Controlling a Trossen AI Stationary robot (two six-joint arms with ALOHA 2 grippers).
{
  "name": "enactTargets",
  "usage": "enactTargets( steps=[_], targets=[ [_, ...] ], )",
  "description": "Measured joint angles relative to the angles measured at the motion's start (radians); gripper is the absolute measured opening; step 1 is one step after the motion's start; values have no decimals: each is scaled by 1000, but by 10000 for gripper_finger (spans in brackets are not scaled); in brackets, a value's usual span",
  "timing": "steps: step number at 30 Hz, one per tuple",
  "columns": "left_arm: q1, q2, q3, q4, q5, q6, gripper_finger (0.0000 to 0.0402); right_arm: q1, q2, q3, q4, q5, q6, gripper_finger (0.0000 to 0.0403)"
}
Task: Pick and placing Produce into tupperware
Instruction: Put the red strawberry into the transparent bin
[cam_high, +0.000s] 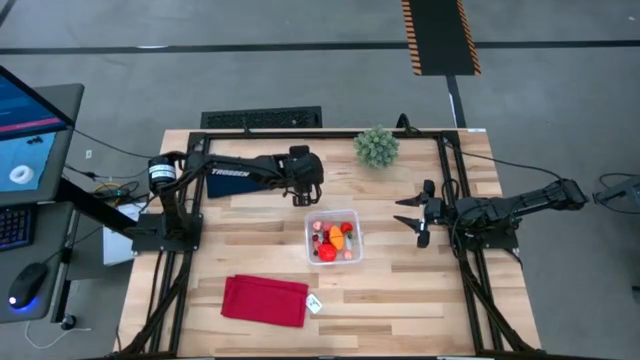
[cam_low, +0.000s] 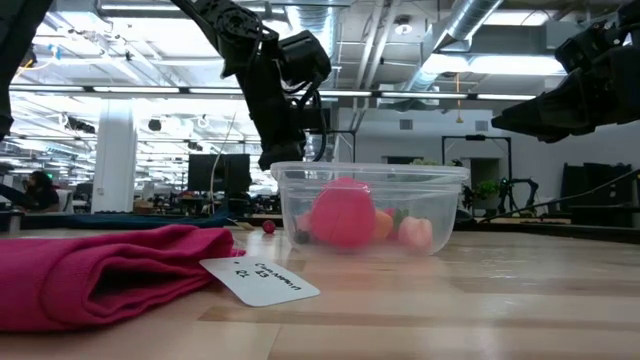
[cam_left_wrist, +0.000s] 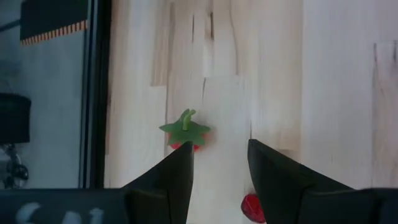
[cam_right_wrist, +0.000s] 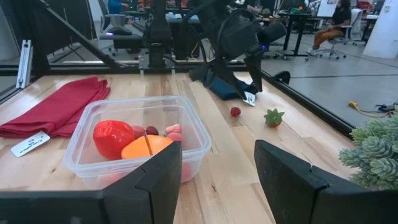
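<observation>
The clear tupperware (cam_high: 335, 237) stands mid-table with several produce pieces inside, among them a big red one (cam_right_wrist: 112, 138) and an orange one (cam_right_wrist: 148, 148). Two loose pieces lie on the wood beyond it: a red piece with a green leafy top (cam_left_wrist: 185, 132) and a small red ball (cam_right_wrist: 235, 112). My left gripper (cam_high: 305, 192) hovers open just above them, slanting down; the leafy piece lies ahead of its fingertips (cam_left_wrist: 221, 146) and the red ball (cam_left_wrist: 251, 207) lies beside one finger. My right gripper (cam_high: 415, 215) waits open to the container's right.
A green spiky plant ball (cam_high: 377, 147) sits at the far edge. A folded red cloth (cam_high: 265, 300) with a white tag (cam_high: 315, 305) lies near the front. A navy cloth (cam_high: 250, 178) lies under the left arm. Black frame rails run along the table's edges.
</observation>
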Motion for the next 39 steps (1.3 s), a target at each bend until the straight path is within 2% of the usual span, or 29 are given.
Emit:
enactTargets(
  steps=[3,9,19,26,35,39],
  targets=[
    [15,0,0,-6,18,2,144,0,0,0,0,0,0,224],
    [70,3,0,-14,138,69,152,0,0,0,0,0,0,224],
    [107,3,0,-7,239,170,171,0,0,0,0,0,0,224],
    [158,3,0,7,261,176,176,0,0,0,0,0,0,224],
    [199,3,8,42,395,207,177,0,0,0,0,0,0,224],
    [197,3,17,73,404,191,177,0,0,0,0,0,0,224]
  ],
)
